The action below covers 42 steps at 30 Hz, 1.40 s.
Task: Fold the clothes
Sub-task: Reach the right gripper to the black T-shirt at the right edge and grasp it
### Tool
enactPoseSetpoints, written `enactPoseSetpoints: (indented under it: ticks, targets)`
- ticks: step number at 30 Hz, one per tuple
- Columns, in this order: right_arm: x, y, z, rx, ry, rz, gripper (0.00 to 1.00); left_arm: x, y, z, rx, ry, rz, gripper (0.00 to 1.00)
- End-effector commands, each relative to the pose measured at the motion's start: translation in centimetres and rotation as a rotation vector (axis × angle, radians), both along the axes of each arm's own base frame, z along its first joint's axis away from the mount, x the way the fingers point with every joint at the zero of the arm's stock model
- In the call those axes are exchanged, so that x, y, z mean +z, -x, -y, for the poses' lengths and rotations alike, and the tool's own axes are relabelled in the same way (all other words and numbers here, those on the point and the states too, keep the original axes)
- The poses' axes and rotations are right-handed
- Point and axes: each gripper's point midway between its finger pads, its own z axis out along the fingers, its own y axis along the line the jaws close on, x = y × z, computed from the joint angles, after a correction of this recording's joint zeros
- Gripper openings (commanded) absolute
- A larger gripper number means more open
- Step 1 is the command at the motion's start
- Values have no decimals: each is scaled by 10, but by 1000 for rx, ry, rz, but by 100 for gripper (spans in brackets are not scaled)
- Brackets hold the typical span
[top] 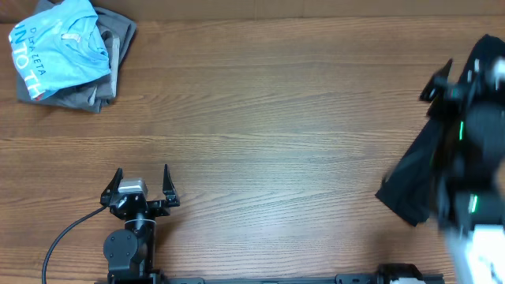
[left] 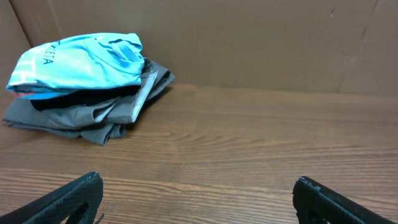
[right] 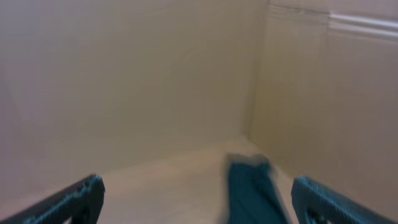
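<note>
Overhead, wood-grain table (top: 276,102) with black clothes (top: 406,188) at its right edge; left and right jaws apart

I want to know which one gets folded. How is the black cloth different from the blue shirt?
The black cloth is plain; the blue shirt has white letters. The black cloth is at the right side of the table; the blue shirt sits far left, on top of grey clothes. Both are soft clothes.

Blurred right arm (top: 476,95), half-hidden clothes (top: 410,177)
</note>
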Motion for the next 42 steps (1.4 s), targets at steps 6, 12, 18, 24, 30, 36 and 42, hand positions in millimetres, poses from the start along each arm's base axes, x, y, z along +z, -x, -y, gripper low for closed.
enactPoseSetpoints:
  ticks: [6,12,18,24,30,36,42]
  targets:
    - [-64,-71,123,-244,-75,-503,100,1,0,0,-5,-15,6,100]
    - [-132,-98,143,-201,-190,-636,100,1,0,0,-5,-15,6,100]
    - [-205,-127,155,-147,-255,-711,100,1,0,0,-5,-15,6,100]
    - [-265,-140,183,-232,-225,-760,100,1,0,0,-5,-15,6,100]
    - [-304,-147,198,-257,-244,-762,100,1,0,0,-5,-15,6,100]
    - [-334,-155,194,-219,-293,-760,100,1,0,0,-5,-15,6,100]
    - [-354,-159,189,-205,-336,-757,100,1,0,0,-5,-15,6,100]
